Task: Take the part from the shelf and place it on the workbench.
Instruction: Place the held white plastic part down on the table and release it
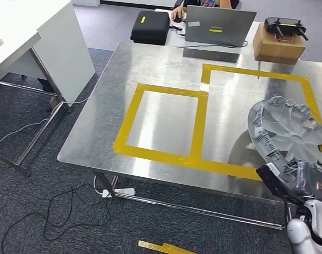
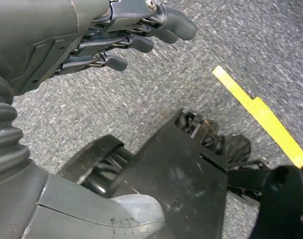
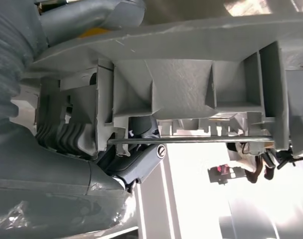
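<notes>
Right hand [image 1: 307, 177] gripping grey part [image 1: 291, 127] — over workbench [image 1: 91, 132]

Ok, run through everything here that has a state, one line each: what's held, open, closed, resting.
Right hand: grips the rim of the grey wheel cover.
Wheel cover: held tilted above the right end of the metal table, not set down.
Left hand: holds nothing, fingers stretched out over the carpet.
Laptop: open, its back to the camera.
Black case: closed, lying flat.
Cardboard box: closed, a black controller rests on top.
</notes>
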